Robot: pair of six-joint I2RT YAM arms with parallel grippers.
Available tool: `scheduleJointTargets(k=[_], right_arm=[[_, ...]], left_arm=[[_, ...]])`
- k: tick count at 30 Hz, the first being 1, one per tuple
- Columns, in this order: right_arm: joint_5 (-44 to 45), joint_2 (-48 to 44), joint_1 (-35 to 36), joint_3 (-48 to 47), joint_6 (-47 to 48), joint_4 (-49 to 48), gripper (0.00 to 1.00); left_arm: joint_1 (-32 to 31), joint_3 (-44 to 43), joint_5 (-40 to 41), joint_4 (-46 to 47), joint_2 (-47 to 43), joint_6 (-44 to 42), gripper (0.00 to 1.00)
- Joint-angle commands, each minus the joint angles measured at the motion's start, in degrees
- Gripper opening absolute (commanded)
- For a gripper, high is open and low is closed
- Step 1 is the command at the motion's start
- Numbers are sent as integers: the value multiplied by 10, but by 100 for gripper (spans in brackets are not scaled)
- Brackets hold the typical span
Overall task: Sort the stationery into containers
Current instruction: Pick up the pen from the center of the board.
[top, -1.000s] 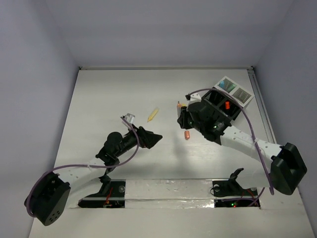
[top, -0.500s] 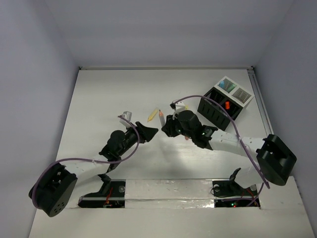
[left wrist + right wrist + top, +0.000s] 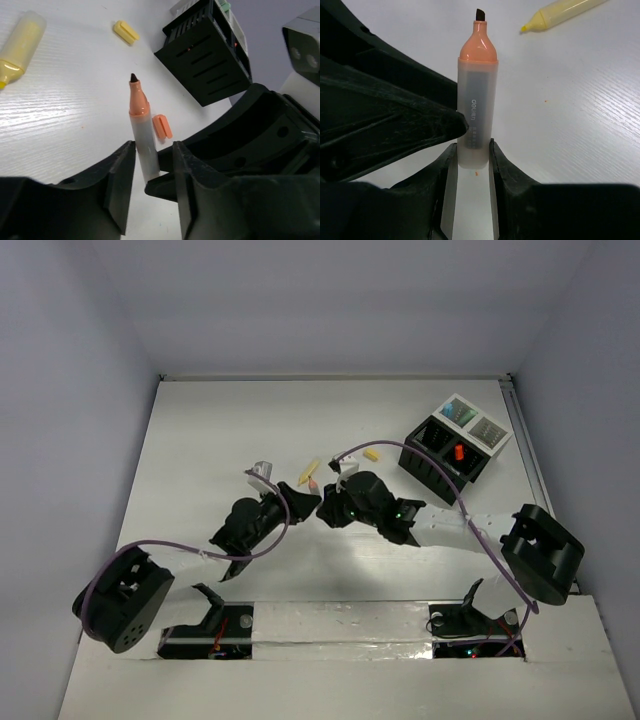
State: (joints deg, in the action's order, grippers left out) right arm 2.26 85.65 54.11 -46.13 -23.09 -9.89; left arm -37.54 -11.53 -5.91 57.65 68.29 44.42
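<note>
An uncapped orange marker (image 3: 476, 95), with a pale grey barrel and a dark tip, stands out of my right gripper (image 3: 471, 150), which is shut on its lower end. My left gripper (image 3: 152, 150) straddles the same marker (image 3: 140, 130). One finger touches the barrel and a gap shows at the other, so it is open. The two grippers meet mid-table, left gripper (image 3: 307, 504) against right gripper (image 3: 325, 510). The black box (image 3: 440, 455) and its white tray (image 3: 475, 420) stand at the far right. An orange item (image 3: 458, 452) lies in the box.
A yellow marker (image 3: 308, 470) lies just beyond the grippers and a small yellow block (image 3: 372, 453) lies nearer the box. The marker's orange cap (image 3: 162, 126) rests on the table beside the barrel. The right arm stretches across the table in front of the box.
The right arm has swung left from beside the black box, carrying the orange marker to the left gripper. The left gripper's jaws have narrowed around the marker.
</note>
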Motion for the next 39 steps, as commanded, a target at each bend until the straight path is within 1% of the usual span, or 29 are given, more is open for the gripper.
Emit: scheduleJointTargets(k=[1, 3, 4, 7, 12, 13, 14, 17, 18, 20, 21, 23, 24, 25, 26, 27, 29, 30, 31, 32, 33, 34, 36, 39], right_arm=[[-13, -7, 9, -18, 2, -41, 3], [-18, -7, 9, -17, 2, -45, 3], [-18, -7, 9, -15, 1, -47, 3], [-18, -14, 14, -8, 0, -53, 3], [-18, -24, 14, 0, 2, -58, 4], [-19, -27, 14, 1, 3, -56, 4], [-18, -30, 14, 1, 3, -51, 6], [-30, -43, 14, -4, 12, -30, 31], [-39, -48, 14, -11, 20, -21, 45], [-45, -61, 14, -17, 37, 3, 55], [-59, -83, 14, -19, 45, 7, 63], [-86, -105, 14, -20, 71, 19, 68], [-98, -115, 8, -20, 80, 20, 73], [-126, -137, 8, -14, 97, 20, 75], [-140, -148, 0, -9, 104, 15, 78], [-154, -159, -7, -5, 109, 14, 81], [-193, -187, -36, 12, 108, 0, 83], [-206, -195, -47, 19, 103, -10, 84], [-240, -205, -76, 26, 85, -21, 84], [-263, -221, -90, 40, 75, -50, 84], [-285, -227, -102, 47, 63, -65, 84], [-315, -232, -112, 53, 45, -80, 83], [-327, -232, -118, 52, 40, -93, 81], [-349, -224, -118, 47, 30, -95, 77]], left_arm=[[-3, -26, 4, 39, 18, -7, 30], [-3, -27, 3, 43, 25, -8, 23], [-3, -30, 3, 44, 31, -9, 15], [-3, -30, 5, 43, 34, -11, 6], [-3, -32, 15, 34, 42, -14, 7], [-3, -31, 12, 37, 45, -14, 0], [-3, -31, 8, 42, 44, -18, 0], [-3, -30, 4, 39, 31, -25, 0], [-3, -31, -3, 33, 25, -30, 0], [-3, -38, -19, 6, 8, -44, 0], [-3, -42, -34, -5, 3, -59, 0], [-3, -50, -49, -32, -17, -71, 0], [-3, -52, -65, -38, -22, -75, 0], [-3, -52, -74, -41, -34, -82, 0], [-3, -50, -86, -35, -41, -85, 0], [-3, -46, -116, -25, -47, -87, 0], [3, -32, -150, 13, -67, -87, 0], [3, -26, -181, 25, -71, -87, 0], [3, -19, -200, 37, -78, -87, 0], [3, -17, -217, 64, -79, -86, 0], [3, -14, -249, 76, -81, -83, 0], [3, -10, -265, 89, -80, -80, 0], [3, -8, -303, 130, -78, -63, 0], [3, -3, -334, 177, -68, -37, 0]])
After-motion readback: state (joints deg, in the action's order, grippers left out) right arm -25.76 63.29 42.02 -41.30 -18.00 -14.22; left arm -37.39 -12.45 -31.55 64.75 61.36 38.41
